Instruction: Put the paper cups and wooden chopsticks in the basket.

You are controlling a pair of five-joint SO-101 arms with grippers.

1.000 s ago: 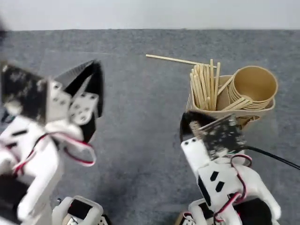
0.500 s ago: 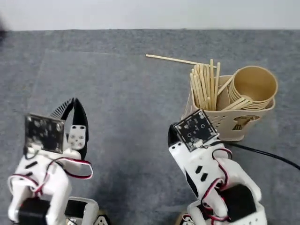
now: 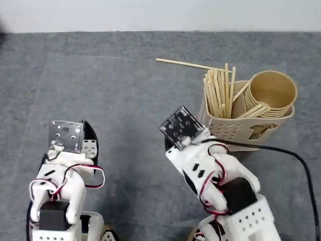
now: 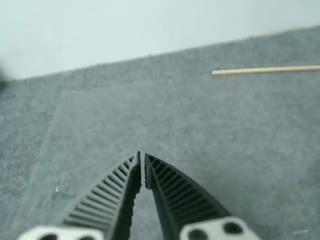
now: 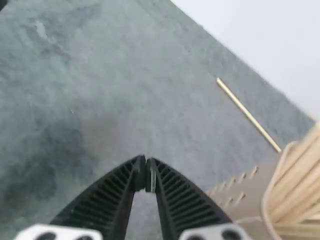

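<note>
The job is looking nearly finished: the basket [image 3: 251, 128], sitting at about two o'clock on the grey mat [image 3: 125, 100], is already holding the stacked paper cups [image 3: 273, 90] and a bundle of chopsticks [image 3: 218, 93] standing beside them. One loose chopstick [image 3: 183, 64] is lying flat on the mat at about eleven o'clock from the basket, so that piece is waiting to be collected. The left claw [image 4: 142, 161] is pointing toward twelve o'clock, clenched and empty; the right claw [image 5: 145, 165] is sitting at about eight o'clock from the basket, likewise clenched on nothing
</note>
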